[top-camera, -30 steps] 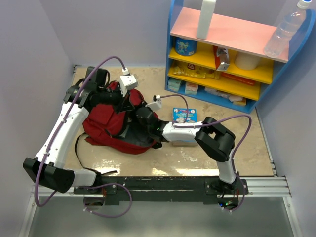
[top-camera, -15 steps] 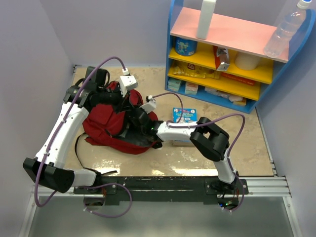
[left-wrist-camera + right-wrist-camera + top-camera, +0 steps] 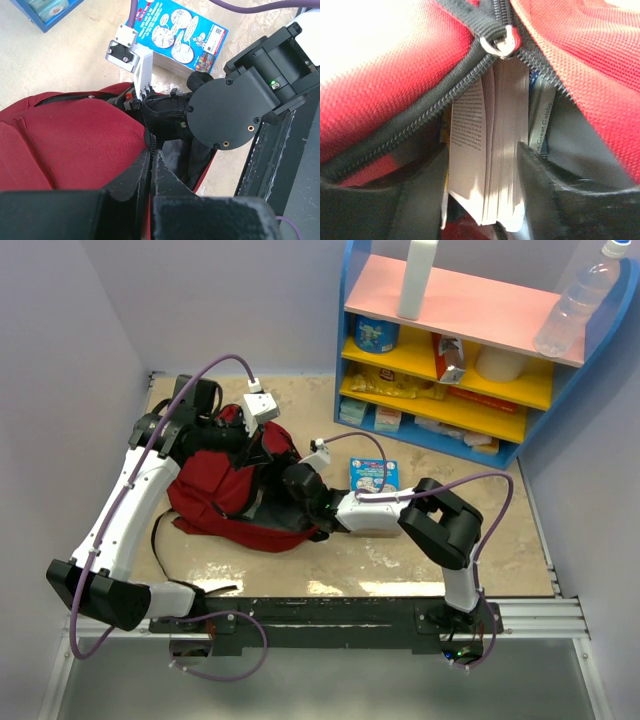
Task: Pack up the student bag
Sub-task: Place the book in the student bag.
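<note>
The dark red student bag lies on the floor at the left, its zip open toward the right. My left gripper is shut on the bag's zip edge and holds the mouth up; the bag's red cloth fills the left wrist view. My right gripper reaches into the opening. In the right wrist view its fingers stand on both sides of a paperback book inside the bag. A second book, "The Great Gatsby", stands behind it. The zip pull ring hangs above.
A blue box lies on the floor right of the bag, also in the left wrist view. A blue and yellow shelf with packets and bottles stands at the back right. Walls close in on the left and back.
My right arm pushed deeper into the bag half a second ago, then drew back to the right a little. The left arm and the bag have stayed put.
</note>
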`<state>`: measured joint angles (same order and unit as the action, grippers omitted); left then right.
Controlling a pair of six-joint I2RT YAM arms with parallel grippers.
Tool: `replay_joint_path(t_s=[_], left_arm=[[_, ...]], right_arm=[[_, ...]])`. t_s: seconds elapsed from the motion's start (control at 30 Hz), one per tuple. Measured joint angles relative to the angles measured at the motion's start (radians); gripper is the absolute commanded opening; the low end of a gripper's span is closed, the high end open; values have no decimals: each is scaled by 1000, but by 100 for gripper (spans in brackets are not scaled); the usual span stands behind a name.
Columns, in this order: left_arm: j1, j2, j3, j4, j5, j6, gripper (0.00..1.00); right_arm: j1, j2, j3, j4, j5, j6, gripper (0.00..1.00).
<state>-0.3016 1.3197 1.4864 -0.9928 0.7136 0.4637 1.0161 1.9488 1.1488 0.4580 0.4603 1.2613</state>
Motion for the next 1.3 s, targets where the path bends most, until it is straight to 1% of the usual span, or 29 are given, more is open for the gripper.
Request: replay_joint_path(t_s=[0.03, 0.1, 0.13, 0.37, 0.63, 0.73, 0.83, 0.87, 0.9, 0.93, 0.97, 1.0, 1.07, 1.1, 1.2, 1.3], left_arm=[[0, 0, 0, 0, 0, 0, 0], [0, 0, 0, 0, 0, 0, 0], [0, 0, 0, 0, 0, 0, 0], [0, 0, 0, 0, 0, 0, 0], [0, 0, 0, 0, 0, 0, 0], [0, 0, 0, 1, 0, 0, 0], [0, 0, 0, 1, -1, 0, 0], [0, 0, 0, 1, 0, 0, 0], [0, 0, 0, 1, 0, 0, 0], [0, 0, 0, 1, 0, 0, 0], [0, 0, 0, 1, 0, 0, 0], [0, 0, 0, 1, 0, 0, 0], [0, 0, 0, 1, 0, 0, 0], [0, 0, 0, 1, 0, 0, 0], [0, 0, 0, 1, 0, 0, 0], [0, 0, 0, 5, 0, 0, 0]], right_arm=[[-2, 0, 0, -2, -7, 0, 31], [-2, 0, 0, -6, -13, 2, 23], [-3, 0, 0, -6, -15, 4, 17], [-3, 0, 3, -29, -40, 3, 14], [-5, 3, 30, -51, -88, 4, 6], [-5, 22, 57, -55, -115, 8, 6], [1, 58, 100, -56, -138, 11, 9], [5, 71, 113, -58, -141, 13, 13], [7, 78, 122, -60, -142, 13, 31], [10, 85, 129, -65, -146, 13, 42], [11, 87, 132, -71, -150, 17, 50], [11, 87, 132, -74, -156, 19, 64], [9, 74, 132, -74, -167, 10, 75], [6, 61, 129, -75, -173, 0, 85], [-8, -26, 66, -119, -192, -46, 99], [-42, -164, -35, -174, -194, -113, 99]])
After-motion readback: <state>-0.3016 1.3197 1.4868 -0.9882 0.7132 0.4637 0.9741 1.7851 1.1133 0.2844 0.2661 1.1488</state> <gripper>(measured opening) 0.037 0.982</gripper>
